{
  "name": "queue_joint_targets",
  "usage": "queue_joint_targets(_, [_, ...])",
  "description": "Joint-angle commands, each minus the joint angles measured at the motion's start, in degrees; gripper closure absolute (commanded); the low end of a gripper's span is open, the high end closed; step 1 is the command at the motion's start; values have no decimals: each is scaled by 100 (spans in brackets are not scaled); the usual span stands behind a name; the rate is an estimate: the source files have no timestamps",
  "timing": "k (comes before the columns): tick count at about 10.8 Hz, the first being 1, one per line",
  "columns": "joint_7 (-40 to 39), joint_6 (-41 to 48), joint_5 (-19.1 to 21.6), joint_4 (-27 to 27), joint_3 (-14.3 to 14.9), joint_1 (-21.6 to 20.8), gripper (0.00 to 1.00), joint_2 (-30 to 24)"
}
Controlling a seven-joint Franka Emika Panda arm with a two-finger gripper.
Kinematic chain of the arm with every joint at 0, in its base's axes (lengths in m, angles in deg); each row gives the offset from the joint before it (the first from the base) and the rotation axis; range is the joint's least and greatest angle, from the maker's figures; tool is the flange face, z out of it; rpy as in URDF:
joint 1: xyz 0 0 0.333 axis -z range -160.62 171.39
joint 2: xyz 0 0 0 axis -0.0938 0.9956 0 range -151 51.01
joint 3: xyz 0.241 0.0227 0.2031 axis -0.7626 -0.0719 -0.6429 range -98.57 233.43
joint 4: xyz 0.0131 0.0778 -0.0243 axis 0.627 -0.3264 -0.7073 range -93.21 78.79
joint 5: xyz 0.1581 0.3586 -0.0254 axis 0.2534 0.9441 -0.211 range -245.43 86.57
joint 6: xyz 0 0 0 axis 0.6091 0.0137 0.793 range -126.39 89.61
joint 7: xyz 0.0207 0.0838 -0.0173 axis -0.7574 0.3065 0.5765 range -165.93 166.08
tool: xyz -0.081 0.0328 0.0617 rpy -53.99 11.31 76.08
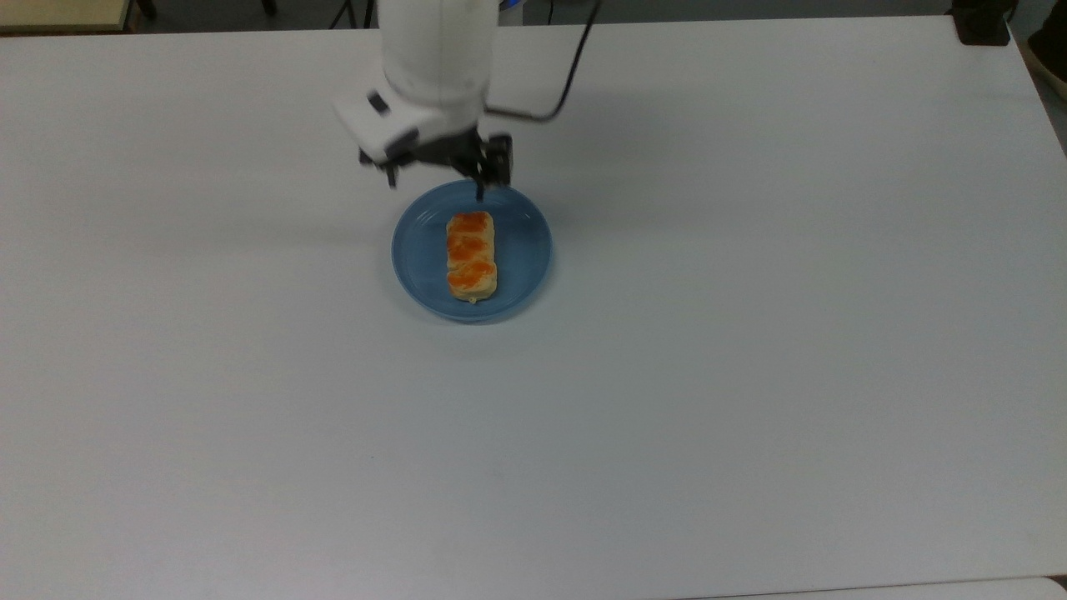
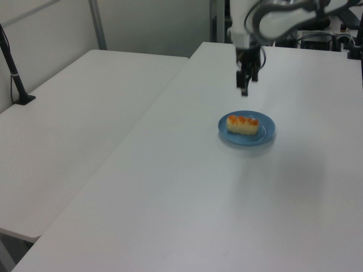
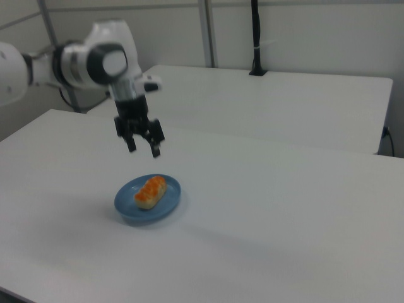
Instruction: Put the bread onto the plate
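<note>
The bread (image 1: 471, 255) (image 2: 243, 124) (image 3: 150, 191), a pale-yellow loaf with orange-brown patches, lies flat on the round light-blue plate (image 1: 517, 283) (image 2: 266, 135) (image 3: 126, 207). My gripper (image 1: 436, 185) (image 2: 246, 86) (image 3: 144, 149) hangs in the air above the plate's far rim, clear of the bread. Its two black fingers point down and stand apart with nothing between them.
The plate sits on a large white table (image 1: 750, 375). A second white table (image 2: 74, 119) (image 3: 284, 107) stands beside it. A black post (image 2: 14, 73) (image 3: 255, 38) rises from that second table.
</note>
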Motion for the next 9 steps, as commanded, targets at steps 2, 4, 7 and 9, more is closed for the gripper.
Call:
queue_joint_targets(2, [94,1248,108,533,135,330,0,-783])
queue_joint_targets(4, [103,1283,398,506,346,445,0,-1152])
queue_joint_targets(7, [-133,1258,706,480,733,489,0,-1408])
queue_joint_targets(9, [-905,1004,795,497,751,621,0,-1400])
